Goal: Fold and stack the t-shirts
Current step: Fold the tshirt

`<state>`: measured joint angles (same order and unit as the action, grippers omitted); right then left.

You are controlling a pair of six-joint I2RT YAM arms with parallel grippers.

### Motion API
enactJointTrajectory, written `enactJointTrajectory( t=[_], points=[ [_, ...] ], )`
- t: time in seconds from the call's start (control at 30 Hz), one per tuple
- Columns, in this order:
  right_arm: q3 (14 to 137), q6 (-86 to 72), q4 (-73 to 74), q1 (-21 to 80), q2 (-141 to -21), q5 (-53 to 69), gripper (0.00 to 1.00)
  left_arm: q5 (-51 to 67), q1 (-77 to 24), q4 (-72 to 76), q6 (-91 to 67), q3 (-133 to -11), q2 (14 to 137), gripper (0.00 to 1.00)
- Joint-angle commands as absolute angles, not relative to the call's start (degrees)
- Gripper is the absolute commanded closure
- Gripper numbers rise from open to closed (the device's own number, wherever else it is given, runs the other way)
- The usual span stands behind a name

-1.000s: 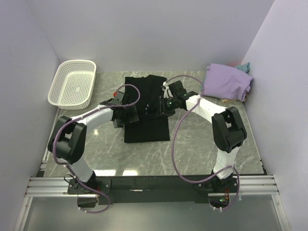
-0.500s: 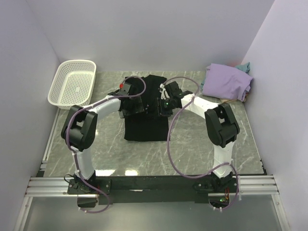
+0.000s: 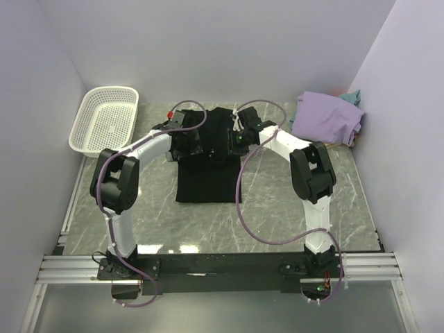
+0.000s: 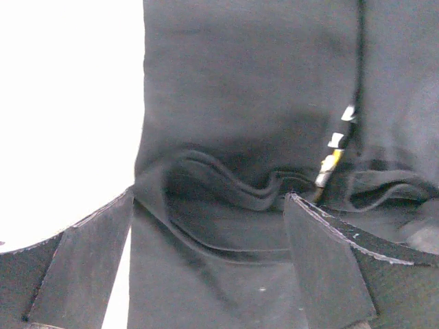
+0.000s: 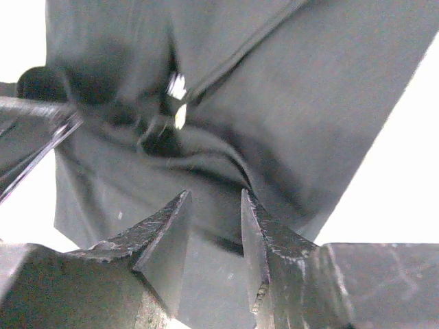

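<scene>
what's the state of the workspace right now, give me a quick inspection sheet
surface: grey marbled table, no spills seen
job's things: black t-shirt lying flat mid-table, partly folded; lavender shirt heaped at the far right corner; teal cloth peeking out behind it
clutter: white basket at the far left
grippers: left gripper over the black shirt, jaws wide apart; right gripper over the same shirt, jaws nearly together, grip unclear
cables: purple cable from the right arm loops low beside the shirt's right edge
surroundings: plain walls on three sides, metal rail along the near edge
</scene>
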<state>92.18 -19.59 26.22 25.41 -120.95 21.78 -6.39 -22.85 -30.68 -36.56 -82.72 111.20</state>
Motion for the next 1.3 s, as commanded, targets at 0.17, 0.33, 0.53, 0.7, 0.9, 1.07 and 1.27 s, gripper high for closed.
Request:
enactJointTrajectory(
  t=[0.17,0.33,0.53,0.7,0.9,1.07,1.27],
  points=[
    [97.6,-17.2,23.2,21.9,-121.6,15.1,0.58,-7.0,-22.0,-29.5,-34.1,-81.1,101.9,0.03],
    [96.9,-16.4,24.1,20.8,-117.7,15.6,0.58,-1.2,-22.0,-26.8,-34.3,-81.7,102.7,0.04],
    [90.8,-16.4,25.9,20.9,-109.3,18.7,0.56,-1.4,-22.0,-27.6,-34.5,-80.0,101.4,0.03],
    [78.9,-16.6,26.0,21.0,-102.2,21.2,0.48,-1.3,-22.1,-27.0,-36.3,-68.8,96.8,0.02],
    [61.9,-19.9,20.0,20.9,-93.3,25.8,0.46,2.2,-22.2,-16.8,-40.2,-49.3,85.9,0.01],
    [51.8,-22.3,16.3,20.9,-88.4,29.3,0.45,3.2,-22.7,-11.3,-42.5,-40.4,77.7,0.00],
    [44.8,-24.8,11.0,21.0,-87.7,33.7,0.45,4.1,-22.7,-4.2,-43.3,-33.3,71.2,0.01]
  ],
)
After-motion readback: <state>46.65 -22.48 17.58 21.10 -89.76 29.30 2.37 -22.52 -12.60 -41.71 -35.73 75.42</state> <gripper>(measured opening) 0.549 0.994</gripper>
